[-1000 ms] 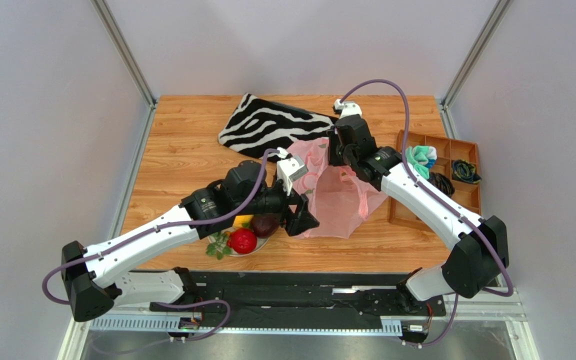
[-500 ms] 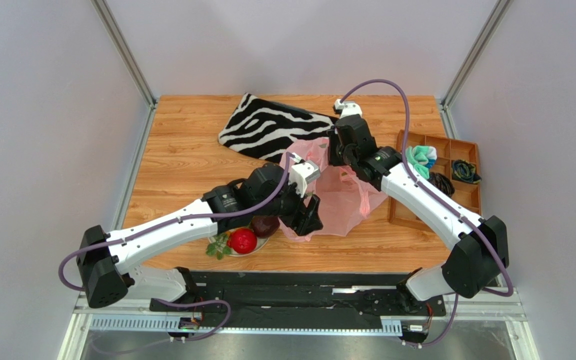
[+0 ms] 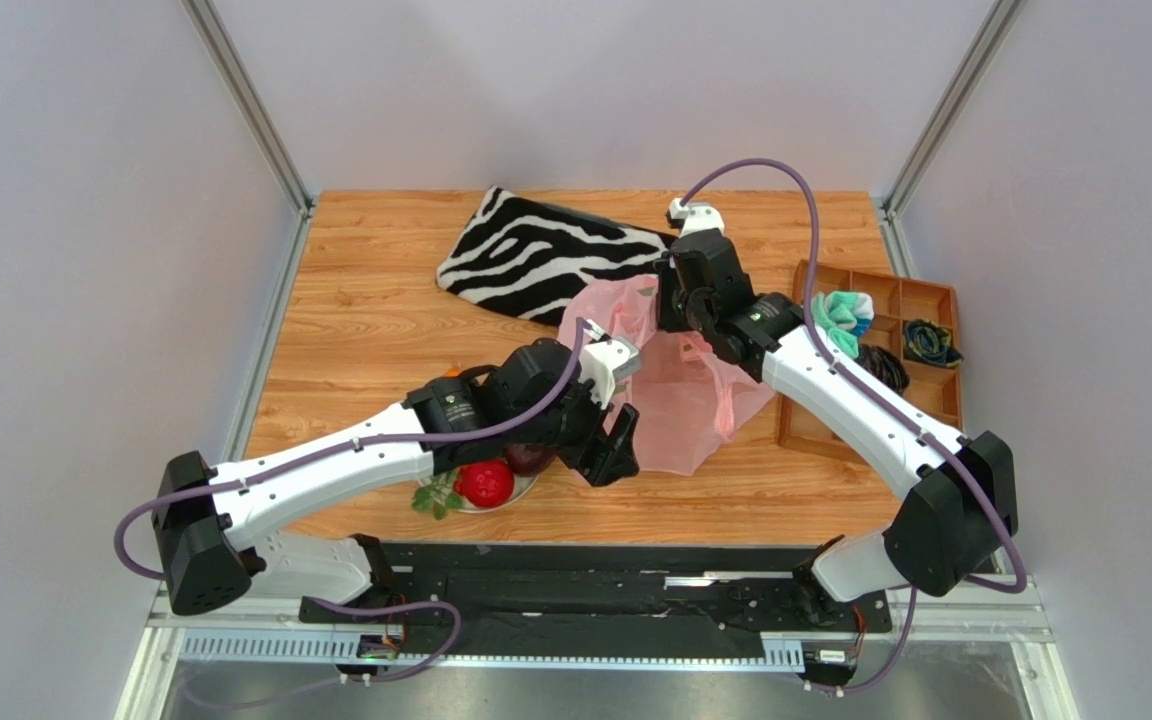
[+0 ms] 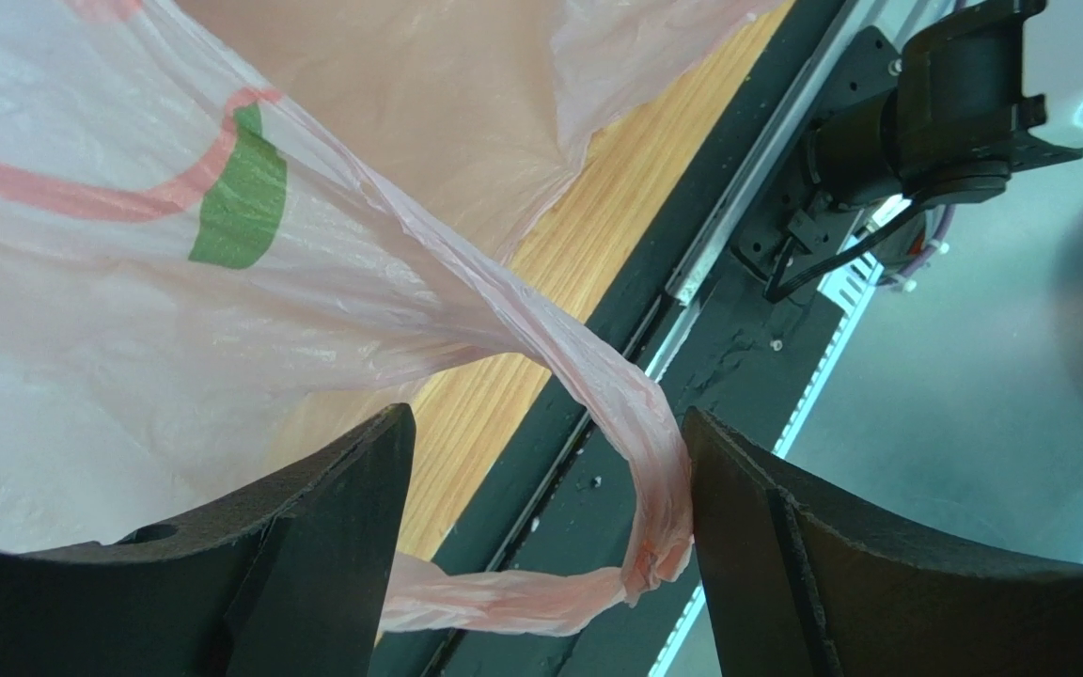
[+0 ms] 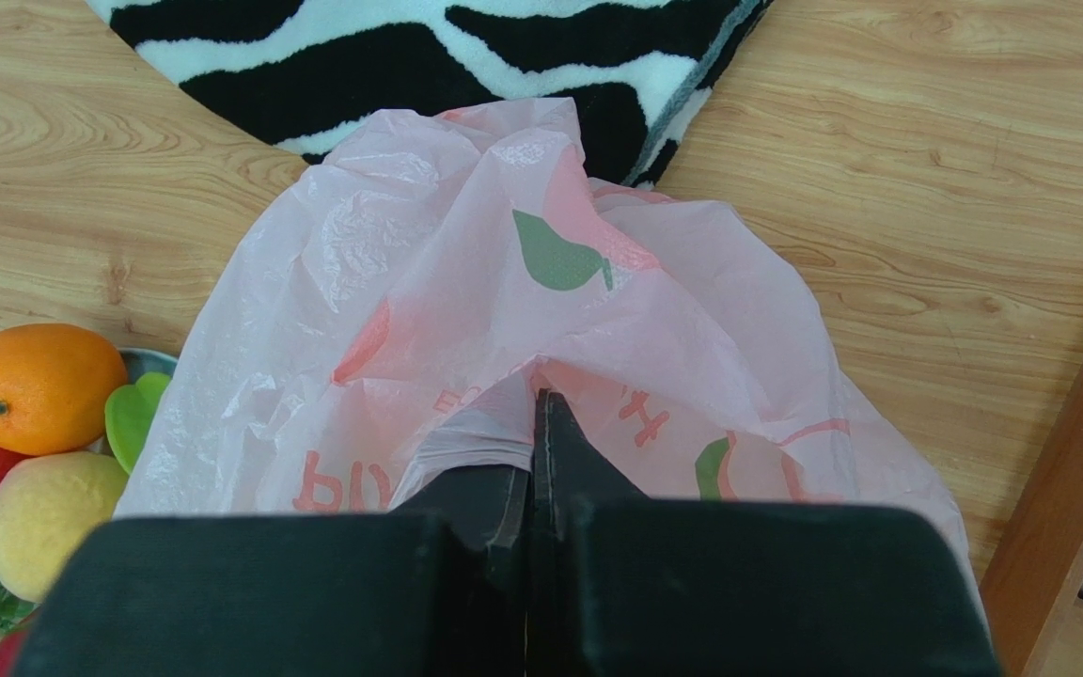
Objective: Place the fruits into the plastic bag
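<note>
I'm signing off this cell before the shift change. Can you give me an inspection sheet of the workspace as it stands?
Surface: wooden tabletop, boards look sound.
Job's things: pink plastic bag crumpled mid-table; orange, red fruit and other fruits sit on the plate, outside the bag.
Clutter: zebra pouch behind the bag; wooden organiser at the right, holding small items.
Grippers: right gripper shut on the bag; left gripper open, a bag handle hanging between its fingers.
Cables: purple cable loops over the right arm, another runs along the left; no snag seen.
Surroundings: grey walls and metal frame posts; nothing else seen.
</note>
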### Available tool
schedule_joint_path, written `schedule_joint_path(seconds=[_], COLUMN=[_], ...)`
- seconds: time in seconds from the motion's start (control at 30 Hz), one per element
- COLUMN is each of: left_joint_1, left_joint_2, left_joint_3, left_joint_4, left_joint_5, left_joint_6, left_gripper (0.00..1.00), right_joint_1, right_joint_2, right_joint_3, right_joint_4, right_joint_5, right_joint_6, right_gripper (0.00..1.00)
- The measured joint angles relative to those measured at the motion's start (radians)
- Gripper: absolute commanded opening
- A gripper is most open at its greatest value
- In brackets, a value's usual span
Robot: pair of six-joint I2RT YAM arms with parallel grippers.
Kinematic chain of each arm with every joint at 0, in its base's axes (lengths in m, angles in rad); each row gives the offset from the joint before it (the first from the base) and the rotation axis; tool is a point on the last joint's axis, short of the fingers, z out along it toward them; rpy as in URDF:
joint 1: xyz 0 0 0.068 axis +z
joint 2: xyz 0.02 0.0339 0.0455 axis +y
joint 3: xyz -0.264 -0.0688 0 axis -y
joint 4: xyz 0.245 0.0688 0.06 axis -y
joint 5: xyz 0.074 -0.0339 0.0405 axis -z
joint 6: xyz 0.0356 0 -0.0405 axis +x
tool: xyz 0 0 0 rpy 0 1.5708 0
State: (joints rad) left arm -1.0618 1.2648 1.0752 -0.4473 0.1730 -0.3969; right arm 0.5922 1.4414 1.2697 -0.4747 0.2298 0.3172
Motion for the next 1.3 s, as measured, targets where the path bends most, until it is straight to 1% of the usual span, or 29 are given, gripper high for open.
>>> schedule_joint_path(seconds=[0.2, 0.27, 0.43, 0.47, 0.53, 0.57, 0.63, 0.67, 0.73, 0.77, 0.93, 1.03, 1.13, 1.17, 1.23, 1.27, 1.3], left_joint_1=[-0.003, -0.003, -0.003, -0.003, -0.003, -0.003, -0.003, -0.003, -0.003, -0.003, -0.003, 0.014, 0.073, 0.107, 0.174, 0.204, 0.235], left_joint_2=[-0.012, -0.014, -0.007, 0.001, 0.019, 0.028, 0.037, 0.037, 0.037, 0.037, 0.037, 0.037, 0.031, 0.027, 0.026, 0.026, 0.026], left_joint_3=[-0.002, -0.006, -0.007, -0.007, -0.007, -0.007, -0.007, -0.007, -0.002, 0.002, 0.06, 0.119, 0.142, 0.142, 0.145, 0.147, 0.152], left_joint_4=[-0.036, -0.028, 0.011, 0.021, 0.028, 0.029, 0.029, 0.029, 0.023, 0.018, -0.032, -0.069, -0.079, -0.081, -0.093, -0.097, -0.105], left_joint_5=[-0.016, -0.01, 0.039, 0.053, 0.076, 0.085, 0.097, 0.098, 0.089, 0.08, 0.005, -0.029, -0.018, -0.009, 0.013, 0.026, 0.04], left_joint_6=[-0.013, -0.02, -0.035, -0.037, -0.044, -0.046, -0.049, -0.047, -0.039, -0.039, 0.012, 0.065, 0.103, 0.113, 0.129, 0.135, 0.141], left_gripper=[0.78, 0.76, 0.67, 0.63, 0.57, 0.49, 0.38, 0.23, 0.11, 0.0, 0.0, 0.0, 0.0, 0.0, 0.0, 0.0, 0.0], right_joint_1=[0.0, 0.0, 0.0, 0.0, 0.0, 0.0, 0.0, 0.0, 0.0, 0.0, 0.0, 0.0, 0.0, 0.0, 0.0, 0.0, 0.0], right_joint_2=[0.0, 0.0, 0.0, 0.0, 0.0, 0.0, 0.0, 0.0, 0.0, 0.0, -0.001, -0.01, -0.036, -0.045, -0.069, -0.082, -0.093], right_joint_3=[0.0, 0.0, 0.0, 0.0, 0.0, 0.0, 0.0, 0.0, 0.0, 0.0, 0.0, -0.006, -0.022, -0.027, -0.039, -0.045, -0.05], right_joint_4=[0.0, 0.0, 0.0, 0.0, 0.0, 0.0, 0.0, 0.0, 0.0, 0.0, 0.0, 0.002, 0.0, 0.0, 0.0, 0.0, -0.001], right_joint_5=[0.0, 0.0, 0.0, 0.001, 0.005, 0.006, 0.008, 0.008, 0.01, 0.012, 0.014, 0.015, 0.016, 0.016, 0.013, 0.011, 0.01], right_joint_6=[0.0, 0.0, 0.0, 0.0, 0.0, 0.0, 0.0, 0.0, 0.0, 0.0, -0.001, -0.004, -0.01, -0.011, -0.02, -0.027, -0.031], right_gripper=[0.0, 0.0, 0.0, 0.0, 0.0, 0.0, 0.0, 0.0, 0.0, 0.0, 0.0, 0.06, 0.25, 0.38, 0.51, 0.6, 0.63])
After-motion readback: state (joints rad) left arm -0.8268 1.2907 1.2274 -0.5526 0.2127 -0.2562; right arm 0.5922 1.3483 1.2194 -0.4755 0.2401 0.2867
